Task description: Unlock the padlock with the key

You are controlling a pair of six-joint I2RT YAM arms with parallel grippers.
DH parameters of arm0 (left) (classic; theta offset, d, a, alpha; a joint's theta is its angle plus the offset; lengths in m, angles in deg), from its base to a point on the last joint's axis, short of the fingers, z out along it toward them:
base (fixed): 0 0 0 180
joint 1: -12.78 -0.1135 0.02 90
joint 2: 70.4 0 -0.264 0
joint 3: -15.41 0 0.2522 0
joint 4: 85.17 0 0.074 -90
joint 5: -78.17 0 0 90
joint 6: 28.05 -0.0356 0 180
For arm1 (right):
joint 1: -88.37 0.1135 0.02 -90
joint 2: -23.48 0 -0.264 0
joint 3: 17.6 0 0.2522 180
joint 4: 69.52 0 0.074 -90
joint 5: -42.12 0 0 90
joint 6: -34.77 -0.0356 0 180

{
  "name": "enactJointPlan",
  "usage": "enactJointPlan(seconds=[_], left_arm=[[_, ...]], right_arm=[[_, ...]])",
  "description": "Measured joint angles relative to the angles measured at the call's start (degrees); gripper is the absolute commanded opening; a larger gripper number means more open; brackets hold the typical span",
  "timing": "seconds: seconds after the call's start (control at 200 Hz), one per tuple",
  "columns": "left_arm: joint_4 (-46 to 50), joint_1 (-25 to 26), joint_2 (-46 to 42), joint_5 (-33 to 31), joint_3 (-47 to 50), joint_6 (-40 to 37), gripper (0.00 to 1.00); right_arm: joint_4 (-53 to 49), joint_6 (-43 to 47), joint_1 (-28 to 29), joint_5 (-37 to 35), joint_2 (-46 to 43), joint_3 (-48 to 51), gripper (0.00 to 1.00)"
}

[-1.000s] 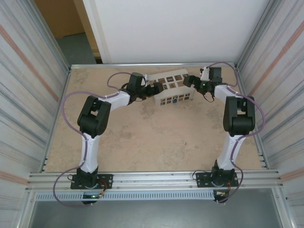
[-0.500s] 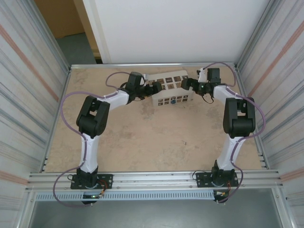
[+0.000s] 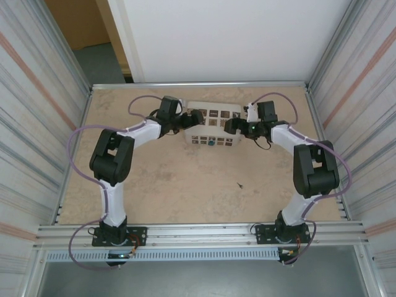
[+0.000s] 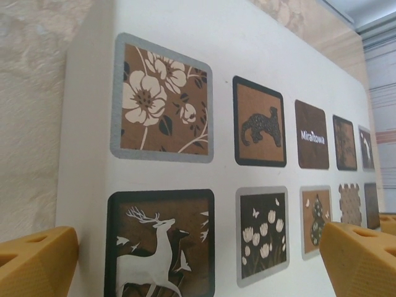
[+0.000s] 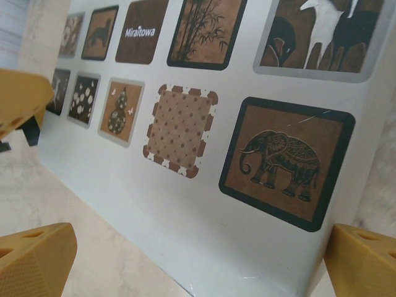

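The tiny blue padlock (image 3: 211,143) shows as a blue spot on the near face of a pale box with brown picture squares (image 3: 213,125). My left gripper (image 3: 197,117) is open at the box's left end. Its yellow fingers (image 4: 37,263) stand wide apart over the printed top (image 4: 204,161). My right gripper (image 3: 230,125) is open at the right end, with its fingers (image 5: 37,257) straddling the box's top (image 5: 185,185). A small thin dark object, perhaps the key (image 3: 239,184), lies on the table in front of the box.
The sandy table (image 3: 185,179) is fenced by pale striped walls left and right and a white panel behind. The left gripper's yellow finger (image 5: 18,99) shows at the far end of the box in the right wrist view.
The box has swung and slid toward the near left, and both grippers moved with it. The padlock spot shifted the same way. A small dark object now lies on the table.
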Motion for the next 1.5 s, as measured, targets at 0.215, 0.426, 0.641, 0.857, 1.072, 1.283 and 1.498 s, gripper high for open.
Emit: enactJointPlan(seconds=[0.215,0.426,0.641,0.857,1.072,1.283,1.498], left_arm=[[0.28,-0.22,-3.08,-1.97,3.28,-0.72,0.99],[0.83,-0.33,-3.72,-2.27,4.26,-0.94,0.99],[1.36,-1.97,-3.72,0.63,4.24,-1.11,0.99],[4.17,-3.37,-4.46,0.98,4.26,-2.89,0.99],[5.64,-3.89,-16.79,0.02,10.73,-4.94,0.99],[5.07,-3.8,-31.36,-0.92,21.46,-5.4,0.99],[5.64,-1.64,-43.87,-2.36,33.57,-3.69,0.99]], right_arm=[[-0.39,-2.62,4.35,-2.67,-4.55,4.63,1.0],[-0.72,-3.39,6.34,-4.98,-6.45,6.32,0.99],[-1.46,-3.37,7.13,-7.45,-6.45,6.32,0.99],[-4.35,-3.37,7.06,-11.76,-8.39,6.78,0.99],[-11.82,-3.1,6.78,-15.74,-18.71,9.25,0.99],[-25.14,-4.28,6.84,-18.08,-28.33,11.19,0.92],[-37.57,-6.67,8.02,-18.71,-31.12,11.32,0.82]])
